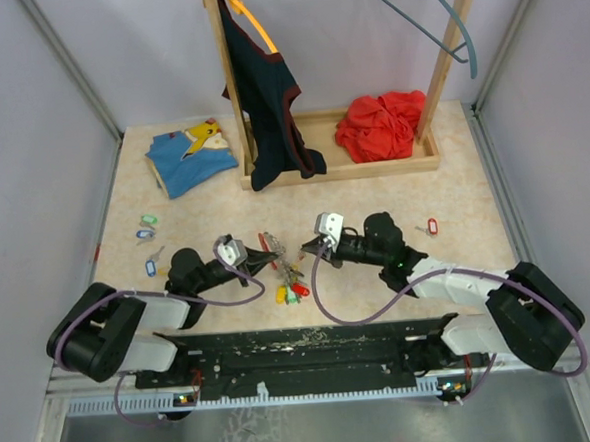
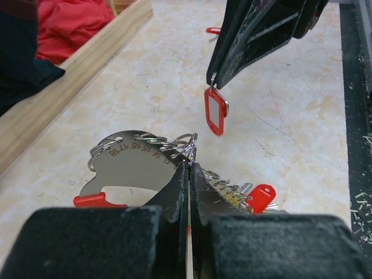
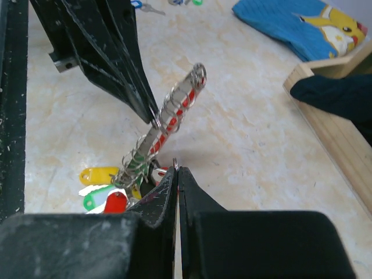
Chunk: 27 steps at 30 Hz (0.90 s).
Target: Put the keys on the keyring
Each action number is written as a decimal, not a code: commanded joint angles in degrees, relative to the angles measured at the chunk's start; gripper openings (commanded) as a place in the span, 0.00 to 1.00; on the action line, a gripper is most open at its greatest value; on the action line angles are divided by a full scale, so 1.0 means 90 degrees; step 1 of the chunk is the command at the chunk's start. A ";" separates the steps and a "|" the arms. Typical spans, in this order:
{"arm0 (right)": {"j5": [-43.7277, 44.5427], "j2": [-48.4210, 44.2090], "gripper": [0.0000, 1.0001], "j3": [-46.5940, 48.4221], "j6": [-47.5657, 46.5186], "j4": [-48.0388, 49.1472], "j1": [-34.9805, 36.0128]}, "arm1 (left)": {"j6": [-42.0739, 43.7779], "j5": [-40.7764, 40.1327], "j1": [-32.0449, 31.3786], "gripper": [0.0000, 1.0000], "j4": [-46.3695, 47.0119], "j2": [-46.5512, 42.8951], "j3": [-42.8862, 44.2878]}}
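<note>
the threading step is in hand: the left gripper (image 2: 189,170) is clenching the keyring (image 2: 125,165), and the right gripper (image 3: 176,172) is pinching a red-tagged key (image 2: 215,111) just beside it. the next move is likely calling for fine alignment with a ring. the top view is showing loose keys (image 1: 147,230) lying well apart.

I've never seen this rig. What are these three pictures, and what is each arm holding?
Two robot arms are bolted at the near edge of a table. One picture looks down from above; the other two come from cameras on each wrist. The left gripper is shut on the keyring plate, a metal plate carrying small rings and tagged keys. The right gripper pinches a red key tag by its ring. Loose keys lie on the left; a blue shirt and red cloth lie behind.
</note>
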 commanded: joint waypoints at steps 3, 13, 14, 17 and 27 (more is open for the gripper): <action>-0.0544 0.0342 0.00 -0.0008 -0.0595 0.1082 0.0139 | -0.0007 0.0674 0.0027 0.00 0.0559 0.0548 0.0314; -0.0106 0.0690 0.00 0.0280 -0.1004 0.0176 0.0507 | 0.0204 0.0824 0.0017 0.00 0.0390 0.0933 0.0510; -0.0078 0.0724 0.00 0.0361 -0.0963 0.0019 0.0508 | 0.0247 0.0808 0.0001 0.00 0.0287 0.0942 0.0543; 0.0044 0.0814 0.00 0.0333 -0.0790 0.0300 0.0509 | 0.0377 0.0843 -0.0094 0.00 0.0096 0.1012 0.0628; 0.0197 0.0864 0.00 -0.0010 -0.0814 0.1240 0.0535 | 0.0428 0.1043 -0.0183 0.00 0.0235 0.1150 0.0641</action>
